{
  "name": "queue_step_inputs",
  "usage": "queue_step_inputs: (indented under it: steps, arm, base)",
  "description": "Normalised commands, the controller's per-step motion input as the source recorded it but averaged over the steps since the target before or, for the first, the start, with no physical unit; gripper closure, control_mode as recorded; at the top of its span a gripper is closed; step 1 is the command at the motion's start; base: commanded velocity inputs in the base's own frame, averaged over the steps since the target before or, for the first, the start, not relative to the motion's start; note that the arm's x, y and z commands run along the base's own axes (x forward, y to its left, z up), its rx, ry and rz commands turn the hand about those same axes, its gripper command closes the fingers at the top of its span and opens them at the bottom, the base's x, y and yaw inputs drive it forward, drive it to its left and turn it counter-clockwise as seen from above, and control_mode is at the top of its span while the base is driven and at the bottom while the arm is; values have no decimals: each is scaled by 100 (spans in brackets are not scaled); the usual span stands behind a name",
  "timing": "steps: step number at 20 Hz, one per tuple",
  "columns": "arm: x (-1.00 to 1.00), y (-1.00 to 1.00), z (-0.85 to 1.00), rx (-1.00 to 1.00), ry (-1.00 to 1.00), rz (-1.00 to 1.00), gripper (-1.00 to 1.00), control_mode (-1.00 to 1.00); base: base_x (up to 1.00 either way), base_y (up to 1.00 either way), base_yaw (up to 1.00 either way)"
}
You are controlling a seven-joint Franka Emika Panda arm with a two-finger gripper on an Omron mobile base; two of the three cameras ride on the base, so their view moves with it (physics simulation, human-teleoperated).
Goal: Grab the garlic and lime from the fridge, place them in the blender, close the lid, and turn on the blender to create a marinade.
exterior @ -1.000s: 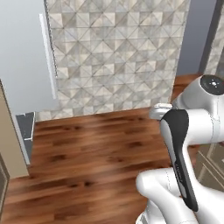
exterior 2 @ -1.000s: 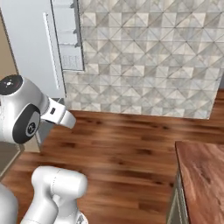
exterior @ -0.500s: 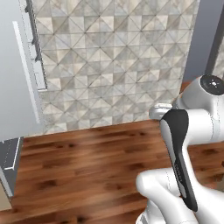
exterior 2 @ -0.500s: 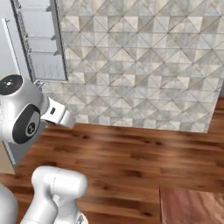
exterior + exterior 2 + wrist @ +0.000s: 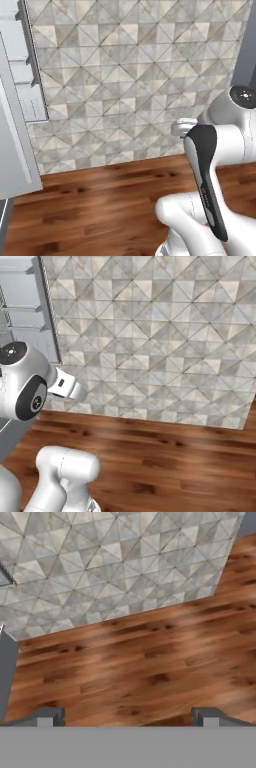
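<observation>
The fridge [image 5: 16,145] stands at the left with its grey door swung open, and the door's inner shelves [image 5: 27,303] face the room. In the hand view a grey edge of the fridge [image 5: 6,667] runs down the left side. My gripper [image 5: 127,717] is open, its two fingertips [image 5: 47,716] far apart over bare wooden floor with nothing between them. The garlic, lime, blender and lid are out of view.
A wall of grey and beige triangle tiles [image 5: 135,80] lies straight ahead above a brown wooden floor [image 5: 100,210]. A dark grey upright panel [image 5: 247,50] stands at the right edge. My own white arm [image 5: 25,386] rises in front.
The whole picture has shifted: the base has moved, so the fridge door slid toward the left edge and the tiled wall looms larger. The gripper stays open.
</observation>
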Motion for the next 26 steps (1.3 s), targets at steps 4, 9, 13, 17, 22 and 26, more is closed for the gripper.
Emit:
queue_step_inputs:
  steps: [4, 9, 13, 17, 22, 26]
  arm:
    - [0, 0, 0, 0, 0, 0, -100, 100]
    - [0, 0, 0, 0, 0, 0, -100, 100]
    - [0, 0, 0, 0, 0, 0, -100, 100]
    - [0, 0, 0, 0, 0, 0, -100, 100]
    - [0, 0, 0, 0, 0, 0, -100, 100]
    - [0, 0, 0, 0, 0, 0, -100, 100]
  base:
    - [100, -31, 8]
    - [100, -34, 11]
    - [100, -43, 19]
    - [99, -37, 48]
    - [94, -24, 70]
    - [80, -24, 80]
